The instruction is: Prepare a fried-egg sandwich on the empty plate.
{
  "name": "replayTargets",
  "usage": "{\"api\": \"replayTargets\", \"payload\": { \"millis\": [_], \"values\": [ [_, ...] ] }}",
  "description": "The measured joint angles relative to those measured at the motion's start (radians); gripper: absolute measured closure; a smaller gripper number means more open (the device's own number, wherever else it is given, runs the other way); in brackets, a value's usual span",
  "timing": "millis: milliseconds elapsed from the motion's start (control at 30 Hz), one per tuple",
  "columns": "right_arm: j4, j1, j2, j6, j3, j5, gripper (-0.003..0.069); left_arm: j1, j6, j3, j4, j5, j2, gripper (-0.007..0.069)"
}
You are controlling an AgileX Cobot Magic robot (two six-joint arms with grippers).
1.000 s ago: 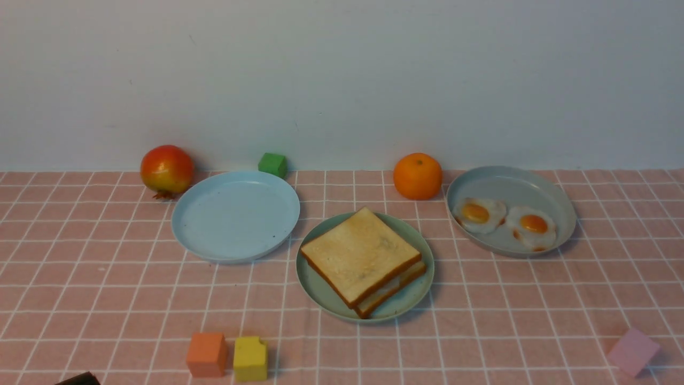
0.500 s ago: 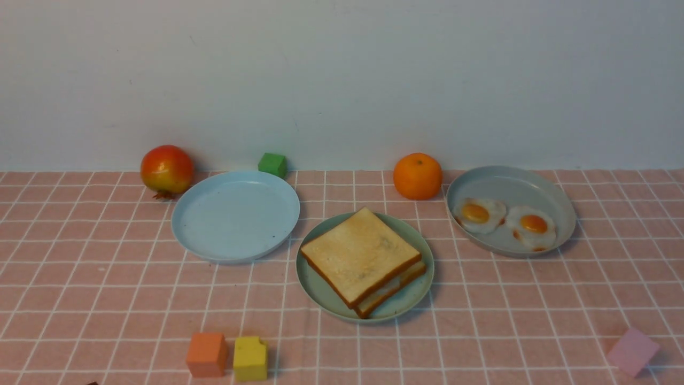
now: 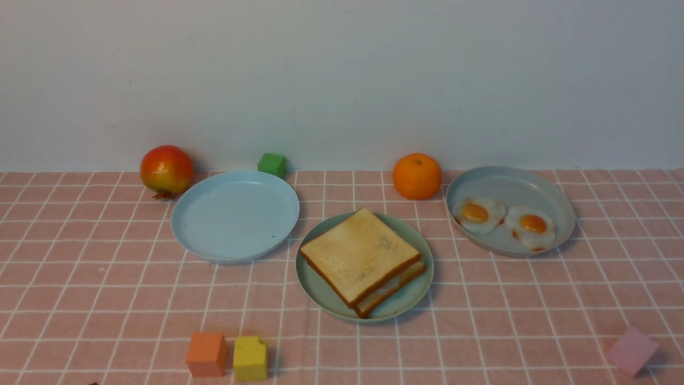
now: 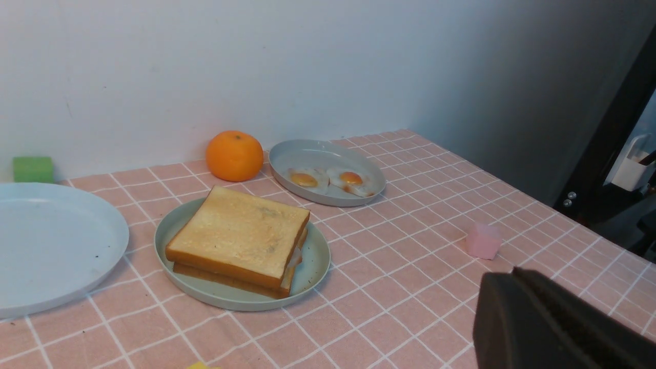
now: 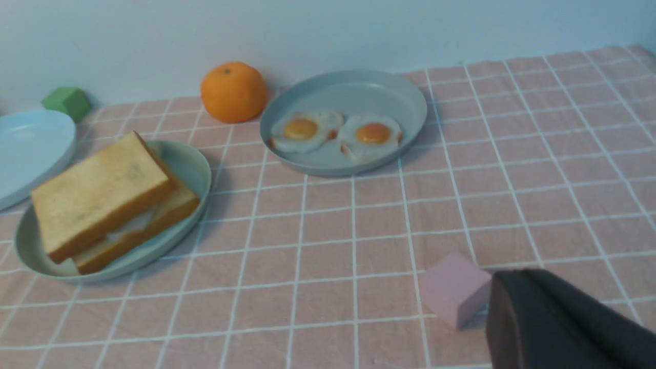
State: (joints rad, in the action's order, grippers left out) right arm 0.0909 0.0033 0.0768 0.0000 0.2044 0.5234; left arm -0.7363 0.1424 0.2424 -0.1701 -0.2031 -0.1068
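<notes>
We see the fried-egg sandwich [image 3: 363, 260] sitting assembled on the mint-green plate [image 3: 315, 283] at the middle of the bench [image 3: 481, 299], which is draped in a pink cloth with a white grid. Its two square toast slices are golden with darker brown crusts and look spongy and matte; a sliver of glossy white egg shows between them along the edge facing 4 o'clock. The plate is round, shallow and smooth, with a low raised rim.

At 10 o'clock from it lies a pale blue round plate [image 3: 235, 216], smooth, with a few dark specks. At 2 o'clock is a grey round plate [image 3: 510, 184], holding two fried eggs [image 3: 505, 220] side by side, with ragged white edges and shiny orange yolks. A dimpled orange [image 3: 417, 176] stands at 1 o'clock, just beside the grey plate. A red-yellow pomegranate [image 3: 166, 169] and a green cube [image 3: 272, 164] sit along the back wall. Toward 7 o'clock an orange cube [image 3: 206, 354] and a notched yellow cube [image 3: 250, 357] stand nearly touching; a pink cube [image 3: 632, 351] rests at 4 o'clock.

We read no writing or brand anywhere.

Of the left gripper [image 4: 543, 328] and right gripper [image 5: 558, 328] only a dark matte block shows in each wrist view, so we cannot tell their opening.
</notes>
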Motion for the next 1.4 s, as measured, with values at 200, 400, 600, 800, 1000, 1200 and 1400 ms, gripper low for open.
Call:
{"api": "replayTargets", "payload": {
  "millis": [200,400,600,800,1000,1200,1400],
  "values": [
    [-0.003,-0.019,-0.084,0.0,-0.22,-0.097,0.0666,0.0,0.001,0.0,0.0,-0.001,0.001,0.0613],
    [0.003,-0.02,-0.09,0.0,-0.222,-0.105,0.0666,0.0,0.001,-0.001,-0.002,-0.004,0.002,0.0613],
    [0.003,-0.02,-0.09,0.0,-0.222,-0.109,0.0666,0.0,0.001,-0.003,-0.002,-0.012,0.002,0.0613],
    [0.003,-0.02,-0.09,0.0,-0.222,-0.109,0.0664,0.0,0.001,-0.003,-0.002,-0.019,0.002,0.0613],
    [0.003,-0.02,-0.09,0.0,-0.222,-0.109,0.0662,0.0,0.001,-0.003,-0.003,-0.02,0.002,0.0612],
    [0.003,-0.02,-0.09,0.0,-0.222,-0.109,0.0659,0.0,0.001,-0.003,-0.003,-0.02,0.002,0.0612],
    [0.003,-0.02,-0.09,0.0,-0.222,-0.109,0.0655,0.028,0.0,-0.036,0.069,-0.004,0.027,0.0612]
  ]
}}
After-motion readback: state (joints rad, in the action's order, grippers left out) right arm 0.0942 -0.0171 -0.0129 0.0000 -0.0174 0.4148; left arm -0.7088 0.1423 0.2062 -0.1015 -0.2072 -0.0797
